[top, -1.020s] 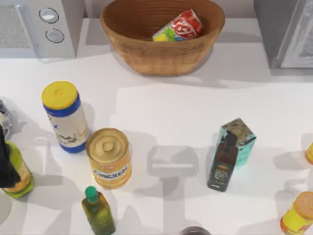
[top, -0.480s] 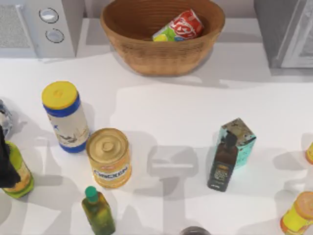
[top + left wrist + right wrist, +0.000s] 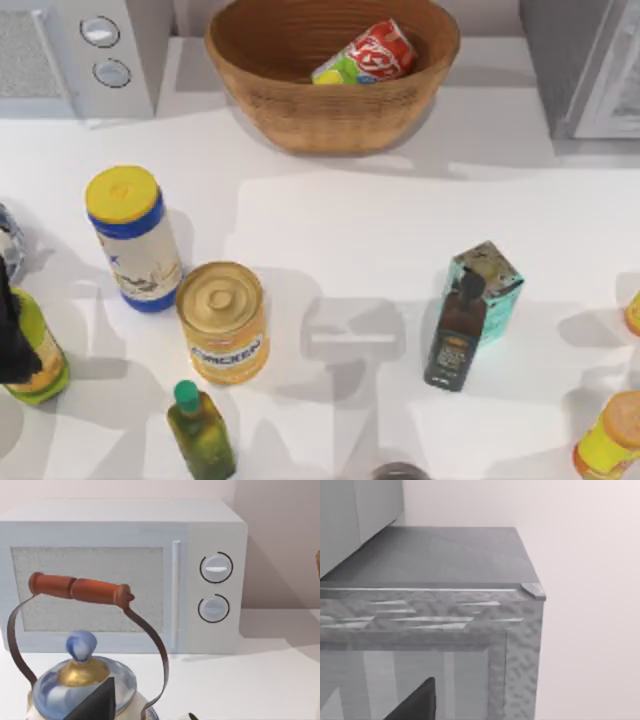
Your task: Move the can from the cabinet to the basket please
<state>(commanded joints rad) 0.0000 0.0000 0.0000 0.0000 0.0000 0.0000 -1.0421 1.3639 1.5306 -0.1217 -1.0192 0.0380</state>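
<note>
The red can (image 3: 372, 54) with white lettering and a lime-green end lies on its side inside the woven basket (image 3: 300, 110) at the back middle of the table. The grey cabinet (image 3: 580, 70) stands at the back right; the right wrist view shows its top and its framed door (image 3: 435, 630) from close by, with a dark part of my right gripper (image 3: 415, 702) at the picture's lower edge. My left gripper (image 3: 10, 335) is a dark shape at the table's left edge, beside a green-yellow bottle (image 3: 42, 355). Neither gripper touches the can.
The white microwave (image 3: 80, 55) is at the back left, with a kettle (image 3: 82, 680) before it. A blue-white canister (image 3: 133, 235), a yellow chicken tin (image 3: 223, 320), a green bottle (image 3: 200, 430), a dark bottle (image 3: 455, 335), a teal carton (image 3: 490, 285) and a yellow jar (image 3: 612, 435) stand about.
</note>
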